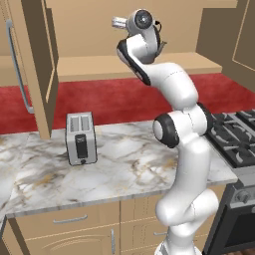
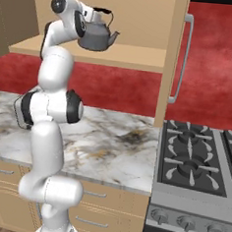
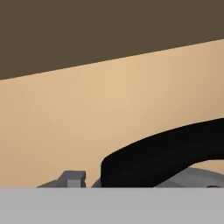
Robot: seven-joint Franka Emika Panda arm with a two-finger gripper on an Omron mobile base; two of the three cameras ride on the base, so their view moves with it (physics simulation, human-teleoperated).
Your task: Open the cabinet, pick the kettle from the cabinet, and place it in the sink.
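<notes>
Nearest to us, the marble worktop (image 1: 124, 164) carries a silver toaster (image 1: 80, 138) that plays no part in the job, and to the right sits a stove (image 2: 193, 163) with black grates. We see no sink in these views, so we judge the base will have to drive before the drop can happen. Above the worktop our arm reaches up and back into the cabinet (image 2: 140, 21), whose doors stand swung wide, one at the left edge of the left base view with its long bar handle (image 1: 17, 69), the other beside the stove; they are open so the shelf can be reached. On that shelf (image 2: 127, 56) is the kettle (image 2: 97, 33), spout pointing right, with our end effector (image 2: 91, 12) up at its black arched handle (image 3: 166, 155). That handle is the sensible place to take it, since the domed body offers nothing to pinch. The hand view looks along that dark arch at close range, the cabinet's back wall behind it. We judge the fingers to be pinching the handle, though the tips themselves are hidden. Whether the kettle is clear of the shelf we cannot tell.
</notes>
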